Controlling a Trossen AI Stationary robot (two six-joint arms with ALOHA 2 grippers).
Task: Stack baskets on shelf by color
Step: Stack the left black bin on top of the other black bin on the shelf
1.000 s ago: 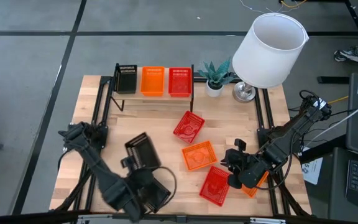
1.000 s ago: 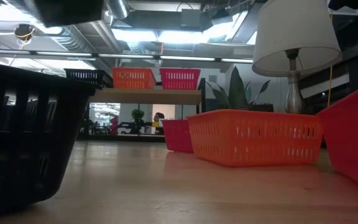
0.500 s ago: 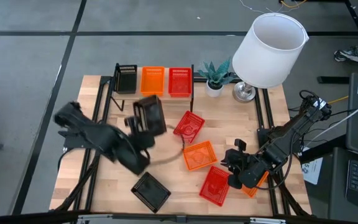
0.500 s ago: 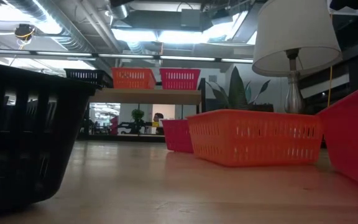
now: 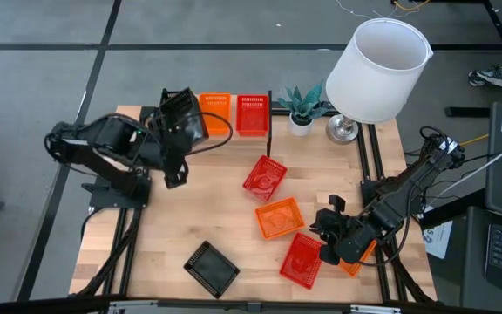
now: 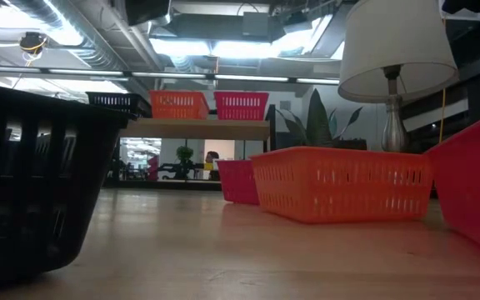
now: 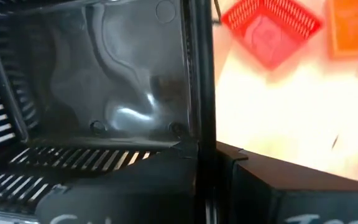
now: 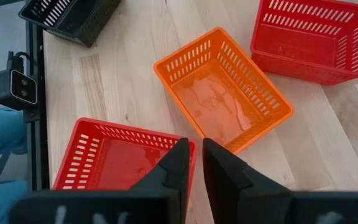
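Observation:
My left gripper (image 5: pixel 175 133) is raised over the shelf's (image 5: pixel 220 139) left end, shut on a black basket (image 5: pixel 181 109). That basket hangs above the shelf's black basket (image 6: pixel 119 102), which the high view mostly hides. An orange basket (image 5: pixel 216 112) and a red basket (image 5: pixel 251 113) stand beside it on the shelf. On the table lie two red baskets (image 5: pixel 264 177) (image 5: pixel 301 259), an orange basket (image 5: pixel 277 218) and a black basket (image 5: pixel 212 266). My right gripper (image 8: pixel 195 163) waits slightly open over the near red basket's corner (image 8: pixel 188 144). My left gripper pinches one side wall of the black basket at its rim (image 7: pixel 199 118). One finger (image 7: pixel 123 186) is inside the basket and the other finger (image 7: pixel 291 193) is outside. The basket is lifted clear of the table and the shelf.
A lamp with a big white shade (image 5: pixel 377 70) and a small potted plant (image 5: pixel 301 106) stand at the table's far right. Another orange basket (image 5: pixel 358 262) lies partly under my right arm. Bare wood shows in the table's near-left part (image 5: pixel 138 244).
My left gripper has carried its black basket from low over the table's near-left part up and toward the far edge. It now hangs over the shelf's left end. The black basket on the table near the near edge stayed where it was.

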